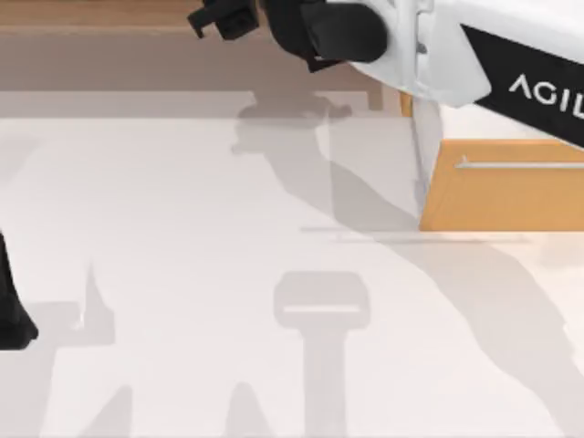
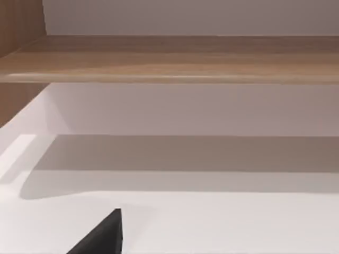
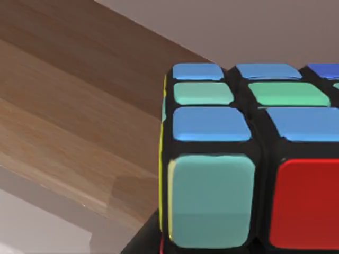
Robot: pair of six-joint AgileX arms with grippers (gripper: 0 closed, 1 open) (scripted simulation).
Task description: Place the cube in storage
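The storage [image 1: 511,196] sits on the white bench [image 1: 182,274], its silver handle [image 1: 520,164] at its front. The right gripper [image 1: 224,18] is seen left of the storage, beside the wooden shelf [image 3: 63,121]; its fingers appear clamped on the cube [image 3: 249,164]. The left gripper [image 2: 100,238] is parked far left of the storage; whether its fingers are apart cannot be told.

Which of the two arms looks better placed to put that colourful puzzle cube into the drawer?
Right. Its wrist camera sees the cube right up close, and from above that arm reaches over the back of the table beside the drawer. The left arm sits parked at the table's left edge.
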